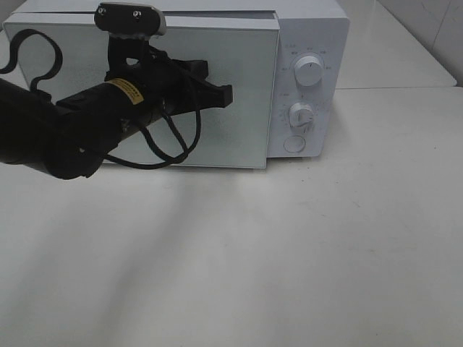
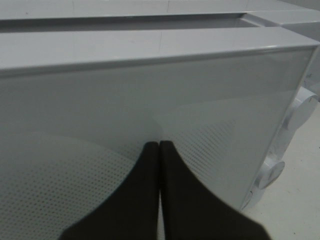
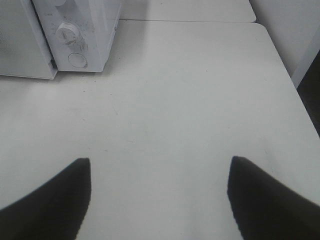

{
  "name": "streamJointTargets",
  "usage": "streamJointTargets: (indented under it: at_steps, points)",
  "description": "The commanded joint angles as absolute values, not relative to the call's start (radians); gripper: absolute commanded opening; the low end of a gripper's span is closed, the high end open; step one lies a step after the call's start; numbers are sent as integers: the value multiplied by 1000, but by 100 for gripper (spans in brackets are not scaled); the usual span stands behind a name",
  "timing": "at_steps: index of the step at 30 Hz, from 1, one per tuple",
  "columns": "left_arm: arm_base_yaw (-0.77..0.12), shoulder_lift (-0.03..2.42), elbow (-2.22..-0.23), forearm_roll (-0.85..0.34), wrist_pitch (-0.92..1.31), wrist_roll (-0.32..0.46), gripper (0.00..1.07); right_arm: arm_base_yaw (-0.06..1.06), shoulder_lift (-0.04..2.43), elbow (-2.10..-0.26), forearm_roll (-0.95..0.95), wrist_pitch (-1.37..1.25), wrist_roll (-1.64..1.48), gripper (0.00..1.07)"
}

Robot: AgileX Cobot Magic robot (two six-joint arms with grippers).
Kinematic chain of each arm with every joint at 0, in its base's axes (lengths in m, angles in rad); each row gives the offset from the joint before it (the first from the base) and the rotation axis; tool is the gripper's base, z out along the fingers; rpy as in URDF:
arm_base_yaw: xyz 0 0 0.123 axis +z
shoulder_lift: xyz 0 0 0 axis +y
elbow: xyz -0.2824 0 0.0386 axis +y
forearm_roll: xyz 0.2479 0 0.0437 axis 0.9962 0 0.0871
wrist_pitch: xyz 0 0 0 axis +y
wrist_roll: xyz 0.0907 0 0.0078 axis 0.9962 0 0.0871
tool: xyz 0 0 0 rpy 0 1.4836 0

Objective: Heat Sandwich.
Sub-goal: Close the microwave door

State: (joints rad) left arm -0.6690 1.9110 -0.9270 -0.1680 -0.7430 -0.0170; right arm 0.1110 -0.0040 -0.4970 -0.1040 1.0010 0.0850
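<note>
A: Where the high camera looks down on the scene, what does the panel show?
B: A white microwave (image 1: 311,29) stands at the far side of a white table (image 1: 289,253). Its door (image 1: 246,137) is on the left. On the right are an upper knob (image 1: 309,72), a lower knob (image 1: 301,114) and a round button (image 1: 294,144). The left gripper (image 1: 228,95) reaches in from the left and points at the middle of the door, with a black cable (image 1: 170,155) looping beneath it.
A: And the left wrist panel?
B: The two black fingers (image 2: 145,190) lie pressed together with nothing between them. Their tips are right at the dotted door pane; whether they touch it cannot be told.
A: The right wrist panel?
B: The right gripper (image 3: 160,160) hangs over the table, nearer than the microwave and to its right, its jaws spread wide and empty. The lower knob and the round button show at the far left.
A: The sandwich?
B: It appears in no panel; its place cannot be told.
</note>
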Motion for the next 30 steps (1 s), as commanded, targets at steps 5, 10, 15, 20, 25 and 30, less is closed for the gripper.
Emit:
streamJointTargets:
  at_steps: [5,10,15,20,25,30]
  points:
    - [-674,1960,-1012,-183,-719,-15,0,104,-33,-498,-105,995,83,74]
    - [-674,1993,-1064,-186,-711,-15,0,104,-33,-498,-105,995,83,74]
    - [-649,2014,-1101,-202,-697,23,0,104,-33,-498,-105,995,83,74]
    - [-627,2024,-1128,-199,-649,28,0,104,-33,-498,-105,995,83,74]
    - [-627,2024,-1128,-199,-648,28,0,104,-33,-498,-105,995,83,74]
    - [-630,2024,-1128,-197,-647,28,0,104,-33,-498,-105,995,83,74]
